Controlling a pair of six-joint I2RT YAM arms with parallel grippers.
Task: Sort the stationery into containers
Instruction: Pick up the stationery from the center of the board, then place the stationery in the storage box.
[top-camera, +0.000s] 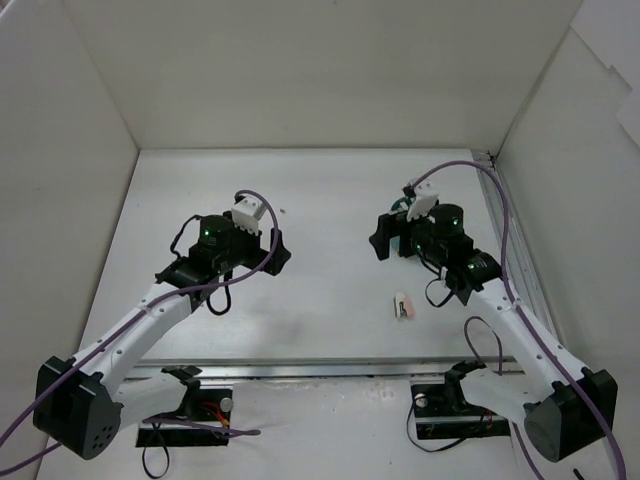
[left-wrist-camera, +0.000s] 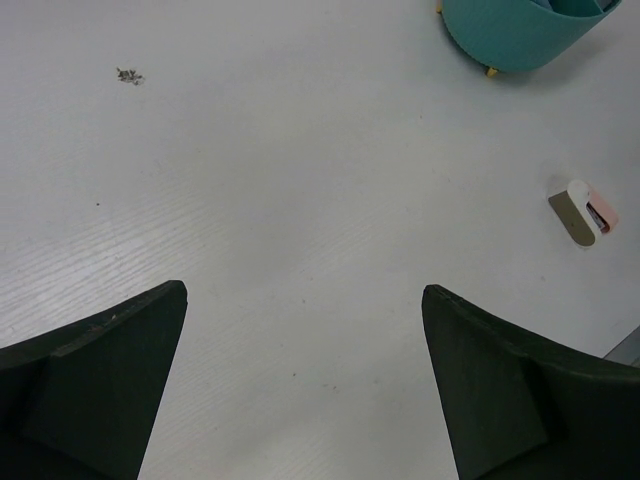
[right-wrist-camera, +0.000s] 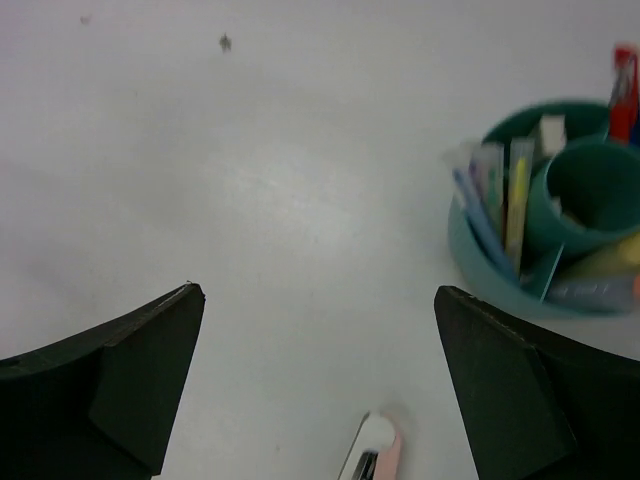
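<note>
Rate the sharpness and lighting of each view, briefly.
Right wrist: soft throughout, with the teal organiser and its contents smeared, probably by motion blur. Left wrist: sharp, with the wood grain and the pink-and-white stapler both crisp. Top external: even, diffuse light, only faint soft shadows on the table, no glare.

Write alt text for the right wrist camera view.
A round teal plastic organiser holding pens and markers stands at right on a white table. A white-and-pink stapler lies at the bottom edge; the right gripper has open jaws.
</note>
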